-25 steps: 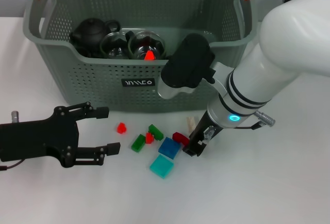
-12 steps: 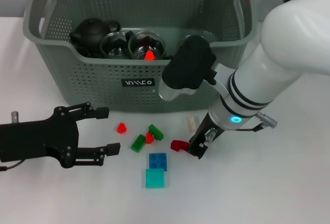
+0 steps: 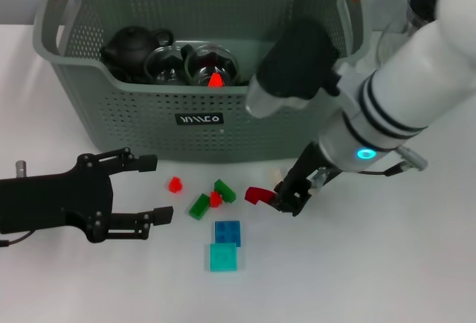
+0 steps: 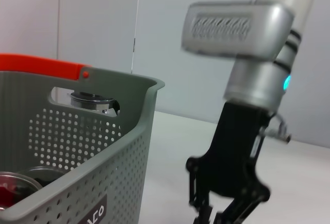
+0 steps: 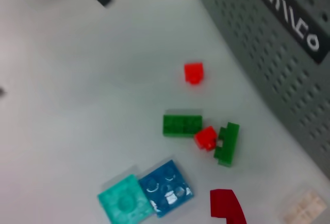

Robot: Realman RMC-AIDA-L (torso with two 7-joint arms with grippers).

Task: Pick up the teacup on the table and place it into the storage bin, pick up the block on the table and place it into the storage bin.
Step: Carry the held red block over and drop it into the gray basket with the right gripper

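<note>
We see a dark red block pinched between the fingers of the right gripper, low over the table just in front of the storage bin. The bin stands at the back of the table with a black teapot and glass cups inside. Beside the held block lie two green blocks, small red pieces, a blue block and a teal block, the last two touching. A cream block sits near the bin wall. The left gripper hangs above the table to the left, fingers spread wide apart, holding nothing
</note>
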